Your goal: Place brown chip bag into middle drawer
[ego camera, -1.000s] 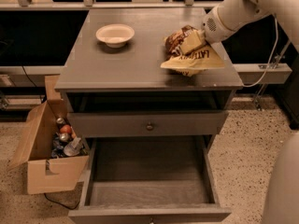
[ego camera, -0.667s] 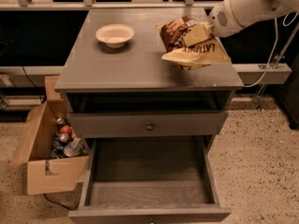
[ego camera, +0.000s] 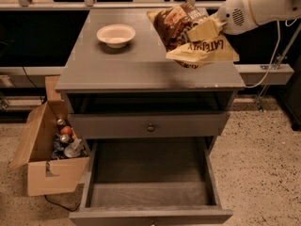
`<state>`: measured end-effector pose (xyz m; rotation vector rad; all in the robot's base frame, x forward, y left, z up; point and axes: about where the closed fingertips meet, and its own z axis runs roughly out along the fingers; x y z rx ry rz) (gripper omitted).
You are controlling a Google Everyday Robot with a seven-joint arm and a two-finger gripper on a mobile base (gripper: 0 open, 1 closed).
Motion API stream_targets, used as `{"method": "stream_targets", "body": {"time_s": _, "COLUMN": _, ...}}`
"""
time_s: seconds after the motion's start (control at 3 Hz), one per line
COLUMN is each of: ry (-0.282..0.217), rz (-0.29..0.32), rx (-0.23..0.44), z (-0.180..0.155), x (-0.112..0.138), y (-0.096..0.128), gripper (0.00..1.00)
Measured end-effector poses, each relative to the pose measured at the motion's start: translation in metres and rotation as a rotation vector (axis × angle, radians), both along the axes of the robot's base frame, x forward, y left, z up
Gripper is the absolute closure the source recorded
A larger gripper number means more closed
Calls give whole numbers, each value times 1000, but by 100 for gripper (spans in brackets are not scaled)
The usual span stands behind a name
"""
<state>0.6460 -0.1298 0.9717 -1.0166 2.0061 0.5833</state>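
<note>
Lifted off the desk [ego camera: 136,67] since a second ago, the bag [ego camera: 181,22] is now hanging in the air, tilting with its yellow band lowest. Box [ego camera: 40,175] is sitting on the floor left of the desk, with cans [ego camera: 66,140] inside. Bowl [ego camera: 116,34] is resting on the desk's rear left, well apart from the bag. Upper drawer [ego camera: 150,125] is sitting closed; the drawer [ego camera: 150,175] beneath it is standing pulled out, grey floor showing. Bag is hovering over the desk's right side. Gripper [ego camera: 212,27] is at the bag's right edge, jaws pinching it. Arm [ego camera: 263,4] is reaching in from the upper right.
</note>
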Motion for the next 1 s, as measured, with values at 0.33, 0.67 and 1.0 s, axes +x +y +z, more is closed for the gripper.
{"method": "stream_targets", "body": {"time_s": 0.33, "ry": 0, "rz": 0, "rx": 0, "z": 0, "x": 0, "y": 0, "gripper": 100}}
{"method": "stream_targets", "body": {"time_s": 0.67, "ry": 7, "rz": 111, "rx": -27, "z": -9, "x": -31, "y": 16, "gripper": 100}}
{"method": "stream_targets", "body": {"time_s": 1.0, "ry": 33, "rz": 316, "rx": -71, "z": -47, "x": -102, "y": 37, "gripper": 100}}
